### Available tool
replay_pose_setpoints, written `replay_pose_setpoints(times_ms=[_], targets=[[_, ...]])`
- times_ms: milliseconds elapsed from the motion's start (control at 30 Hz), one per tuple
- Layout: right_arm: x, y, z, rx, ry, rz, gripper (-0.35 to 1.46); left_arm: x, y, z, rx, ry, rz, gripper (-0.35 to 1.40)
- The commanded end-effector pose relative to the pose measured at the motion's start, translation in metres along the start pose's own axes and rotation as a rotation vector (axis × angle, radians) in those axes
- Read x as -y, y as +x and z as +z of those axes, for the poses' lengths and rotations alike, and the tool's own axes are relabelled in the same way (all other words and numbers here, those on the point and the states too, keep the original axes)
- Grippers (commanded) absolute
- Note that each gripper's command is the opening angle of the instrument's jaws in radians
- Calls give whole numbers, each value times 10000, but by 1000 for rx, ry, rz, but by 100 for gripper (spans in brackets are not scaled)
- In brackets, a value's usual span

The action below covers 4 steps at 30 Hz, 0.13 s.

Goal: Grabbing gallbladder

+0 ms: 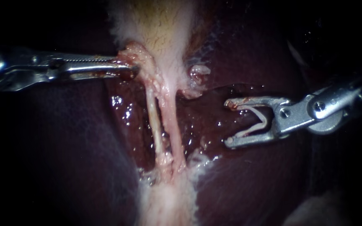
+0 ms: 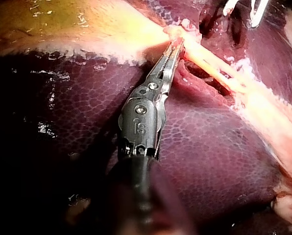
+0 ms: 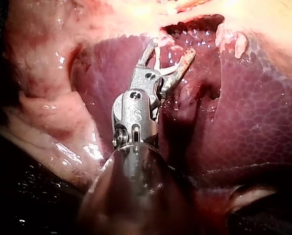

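Observation:
The pale, yellowish gallbladder [image 1: 160, 25] [image 2: 87, 24] lies at the upper middle of the endoscope view. It narrows into a pink neck. My left instrument [image 1: 128, 69] [image 2: 175, 46] comes in level from the left, and its jaws are shut on the neck's left edge. Two thin pale tubes, a left one [image 1: 152, 121] and a right one [image 1: 171, 117], run down from the neck. My right instrument [image 1: 228, 123] [image 3: 170, 51] hovers right of the tubes, apart from them. Its jaws stand open, with a white V-shaped clip [image 1: 258, 121] lying inside them.
Dark red, wet liver [image 1: 63, 138] [image 2: 209, 161] [image 3: 263, 112] surrounds the tubes on both sides. A small pale tissue tag [image 1: 197, 73] sits right of the neck. Whitish tissue [image 1: 168, 201] spreads below the tubes' lower ends.

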Motion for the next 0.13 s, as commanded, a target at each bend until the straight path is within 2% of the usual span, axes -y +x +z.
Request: replay_pose_setpoints(times_ms=[33, 133], targets=[[0, 0, 0, 0, 0, 0, 50, 1, -2, 1, 0, 1, 1, -35], [0, 0, 0, 0, 0, 0, 50, 0, -3, 1, 0, 3, 1, -35]])
